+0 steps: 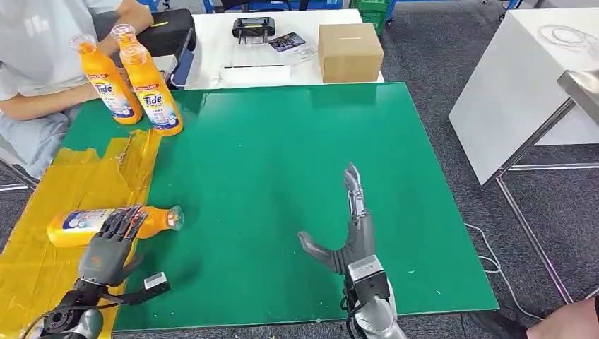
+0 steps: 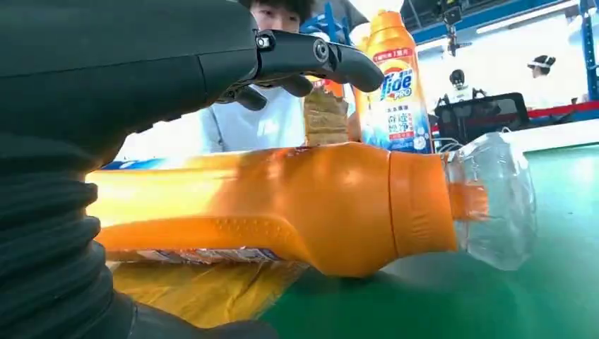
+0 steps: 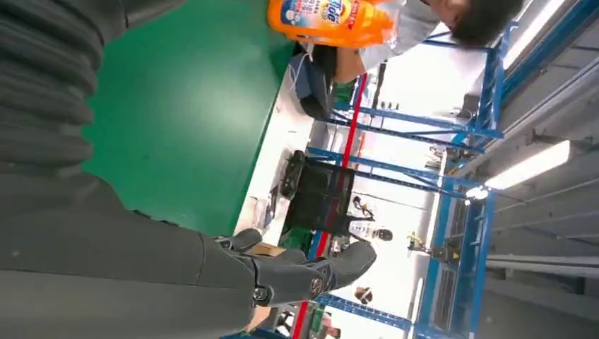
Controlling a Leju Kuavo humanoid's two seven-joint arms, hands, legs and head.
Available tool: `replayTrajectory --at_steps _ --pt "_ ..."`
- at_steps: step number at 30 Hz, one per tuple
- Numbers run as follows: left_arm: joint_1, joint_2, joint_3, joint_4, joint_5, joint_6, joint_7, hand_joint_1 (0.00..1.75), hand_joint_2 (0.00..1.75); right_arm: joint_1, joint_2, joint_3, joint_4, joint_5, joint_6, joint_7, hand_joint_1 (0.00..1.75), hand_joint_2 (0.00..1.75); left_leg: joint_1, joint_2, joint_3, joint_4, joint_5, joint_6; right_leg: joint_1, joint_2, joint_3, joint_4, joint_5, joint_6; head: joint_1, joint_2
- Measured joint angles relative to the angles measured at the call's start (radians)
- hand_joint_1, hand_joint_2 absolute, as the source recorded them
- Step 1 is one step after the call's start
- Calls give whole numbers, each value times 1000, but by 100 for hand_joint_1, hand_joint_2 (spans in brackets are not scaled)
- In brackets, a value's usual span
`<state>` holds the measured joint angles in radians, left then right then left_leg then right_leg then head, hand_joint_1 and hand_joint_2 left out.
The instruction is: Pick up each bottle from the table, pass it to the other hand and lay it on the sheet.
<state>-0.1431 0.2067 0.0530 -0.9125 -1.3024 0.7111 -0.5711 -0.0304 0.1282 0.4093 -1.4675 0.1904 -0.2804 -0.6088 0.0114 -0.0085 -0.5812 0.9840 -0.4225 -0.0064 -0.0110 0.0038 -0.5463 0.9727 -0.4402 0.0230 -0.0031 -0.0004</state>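
Observation:
An orange Tide bottle (image 1: 74, 224) lies on its side on the yellow sheet (image 1: 42, 282), its clear cap reaching onto the green mat (image 1: 282, 162). My left hand (image 1: 109, 247) hovers over its middle with fingers stretched out and thumb held away. The left wrist view shows the bottle (image 2: 297, 205) resting under my straight fingers (image 2: 318, 60), with a gap between them. My right hand (image 1: 350, 233) stands open over the mat's front middle, holding nothing. Three more orange bottles (image 1: 106, 81) (image 1: 152, 88) stand upright at the back left.
A person (image 1: 35, 63) sits at the back left, a hand by the standing bottles. Behind the mat are a cardboard box (image 1: 350, 53) and a black device (image 1: 253, 28) on a white table. Another white table (image 1: 523, 78) stands to the right.

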Motion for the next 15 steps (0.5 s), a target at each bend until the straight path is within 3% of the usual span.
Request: replayTrajectory --at_steps 12,15 --pt "20 -60 81 -43 32 -2 -62 0 175 0 0 1 1 0 0 0 0 175 0 0 0 0 0 0 0 0 -1 0 0 0 0 0" --pt "38 -81 89 -82 175 -2 -108 0 175 1 0 1 1 0 -2 0 0 175 0 0 -1 0 0 0 0 0 -2 0 0 0 0 0"
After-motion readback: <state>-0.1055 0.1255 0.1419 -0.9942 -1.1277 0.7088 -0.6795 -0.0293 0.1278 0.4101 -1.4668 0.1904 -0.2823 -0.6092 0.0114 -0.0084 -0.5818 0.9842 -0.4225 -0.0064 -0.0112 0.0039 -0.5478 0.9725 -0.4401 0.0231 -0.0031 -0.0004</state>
